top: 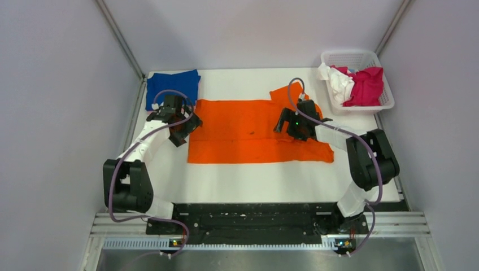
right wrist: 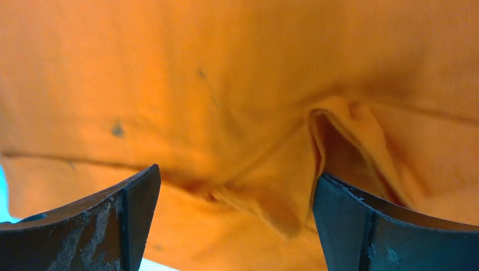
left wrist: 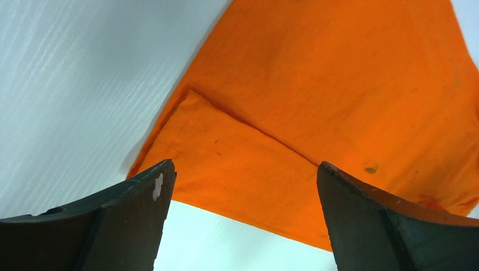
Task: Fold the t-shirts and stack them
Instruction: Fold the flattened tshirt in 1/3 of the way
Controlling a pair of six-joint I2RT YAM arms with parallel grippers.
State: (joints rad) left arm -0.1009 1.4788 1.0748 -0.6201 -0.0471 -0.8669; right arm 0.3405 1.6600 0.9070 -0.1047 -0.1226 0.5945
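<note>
A bright orange t-shirt (top: 248, 132) lies spread flat across the middle of the white table, one sleeve sticking out at its far right. My left gripper (top: 182, 127) hangs open over its left edge; in the left wrist view the cloth (left wrist: 339, 90) has a folded-over flap between the jaws. My right gripper (top: 287, 125) is open above the shirt's right part, over a puckered fold (right wrist: 316, 152). A folded royal blue t-shirt (top: 172, 86) lies at the far left. Magenta (top: 366, 84) and white (top: 339, 82) t-shirts sit crumpled in the basket.
A white plastic lattice basket (top: 350, 56) stands at the far right corner of the table. Grey walls close in the table on the left, right and far sides. A bare strip of white table (top: 254, 180) lies between the shirt and the arm bases.
</note>
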